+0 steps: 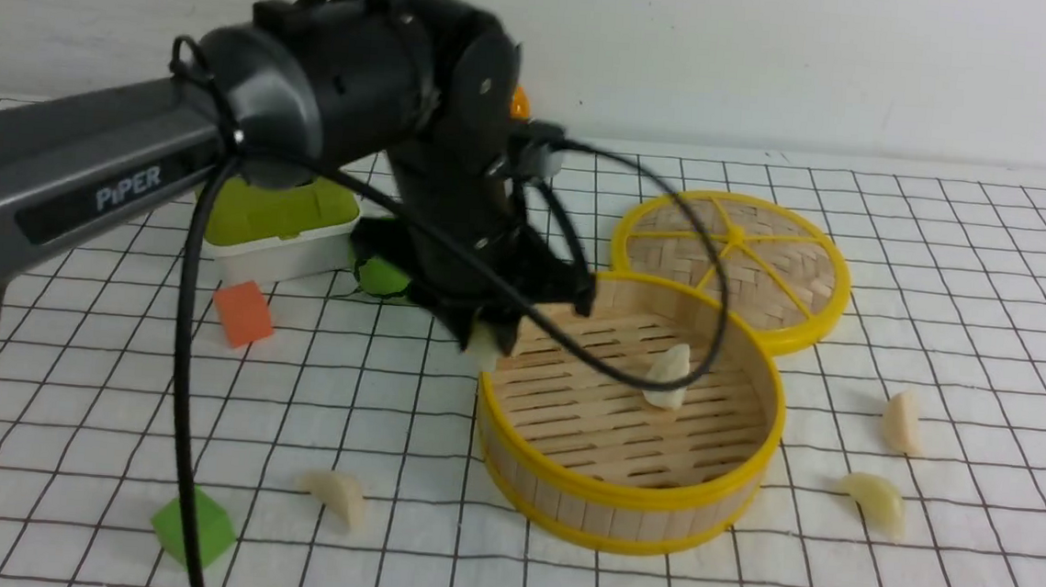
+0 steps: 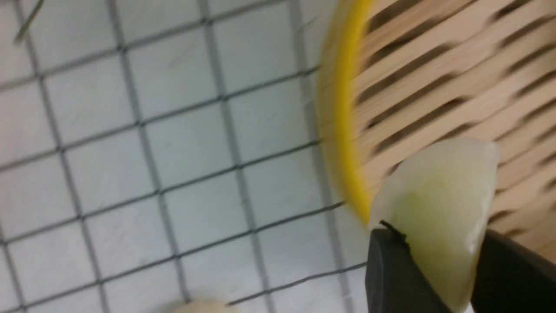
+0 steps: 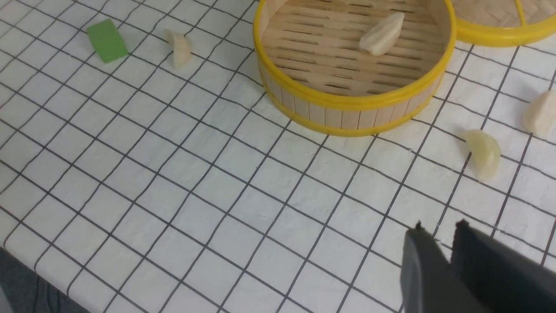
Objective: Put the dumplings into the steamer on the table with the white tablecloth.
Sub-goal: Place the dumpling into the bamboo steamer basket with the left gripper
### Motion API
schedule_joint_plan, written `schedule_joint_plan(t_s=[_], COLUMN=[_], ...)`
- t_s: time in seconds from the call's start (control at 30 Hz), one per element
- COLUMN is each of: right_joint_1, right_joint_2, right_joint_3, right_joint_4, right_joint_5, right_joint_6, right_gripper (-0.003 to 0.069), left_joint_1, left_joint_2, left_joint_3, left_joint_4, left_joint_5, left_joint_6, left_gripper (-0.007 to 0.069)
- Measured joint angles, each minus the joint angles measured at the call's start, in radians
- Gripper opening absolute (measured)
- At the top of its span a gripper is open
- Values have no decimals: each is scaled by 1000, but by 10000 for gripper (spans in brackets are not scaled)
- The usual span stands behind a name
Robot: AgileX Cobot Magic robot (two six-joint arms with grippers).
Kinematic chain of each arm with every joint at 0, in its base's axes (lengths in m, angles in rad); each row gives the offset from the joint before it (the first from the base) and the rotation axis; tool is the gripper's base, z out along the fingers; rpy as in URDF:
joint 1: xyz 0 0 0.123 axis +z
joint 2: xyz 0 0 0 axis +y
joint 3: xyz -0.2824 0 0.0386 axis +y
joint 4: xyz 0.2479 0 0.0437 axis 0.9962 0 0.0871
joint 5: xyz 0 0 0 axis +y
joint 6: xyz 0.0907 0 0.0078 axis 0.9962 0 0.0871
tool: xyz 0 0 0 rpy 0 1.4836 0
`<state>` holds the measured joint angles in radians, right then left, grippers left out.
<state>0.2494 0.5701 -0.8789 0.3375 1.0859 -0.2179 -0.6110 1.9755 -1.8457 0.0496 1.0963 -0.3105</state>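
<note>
The round bamboo steamer [image 1: 628, 499] with yellow rims stands on the white grid tablecloth [image 1: 965, 297]. One cream dumpling [image 1: 669, 375] lies on its slatted floor. My left gripper [image 1: 485, 346] is shut on a pale yellow-green dumpling [image 2: 434, 204] and holds it over the steamer's left rim [image 2: 347, 130]. Three more dumplings lie on the cloth: one front left [image 1: 339, 494] and two right of the steamer [image 1: 902, 421] [image 1: 877, 499]. My right gripper [image 3: 439, 226] is partly open and empty above the cloth, near the nearer right dumpling [image 3: 483, 152]; it is outside the front view.
The flat woven lid [image 1: 747, 254] with yellow spokes lies behind the steamer, touching it. An orange cube [image 1: 243, 313], a green cube [image 1: 194, 526] and a green-and-white box [image 1: 279, 230] sit on the left. The left arm's cable hangs over the steamer.
</note>
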Motion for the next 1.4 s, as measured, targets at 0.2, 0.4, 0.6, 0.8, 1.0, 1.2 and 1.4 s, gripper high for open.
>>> schedule_joint_plan(t_s=[0.2, 0.4, 0.6, 0.8, 1.0, 1.2, 1.4], right_joint_1=[0, 0, 0, 0, 0, 0, 0], right_joint_2=[0, 0, 0, 0, 0, 0, 0], right_joint_3=[0, 0, 0, 0, 0, 0, 0], right_joint_4=[0, 0, -25, -36, -38, -41, -41], right_joint_5=[0, 10, 20, 27, 27, 27, 29], right_joint_6=[0, 0, 0, 0, 0, 0, 0], right_gripper=[104, 105, 108, 111, 113, 113, 115], left_joint_1=[-56, -57, -57, -57, -57, -57, -57], left_joint_2=[92, 226, 315, 347, 352, 352, 287], left_joint_3=[-174, -201, -201, -202, -207, -243, -369], left_joint_4=[-20, -12, -27, -27, -3, 28, 49], left_joint_5=[-51, -108, -198, -248, -252, -154, 75], left_joint_6=[-81, -144, -174, -219, -230, -230, -188], left_gripper=[217, 217, 217, 217, 217, 351, 470])
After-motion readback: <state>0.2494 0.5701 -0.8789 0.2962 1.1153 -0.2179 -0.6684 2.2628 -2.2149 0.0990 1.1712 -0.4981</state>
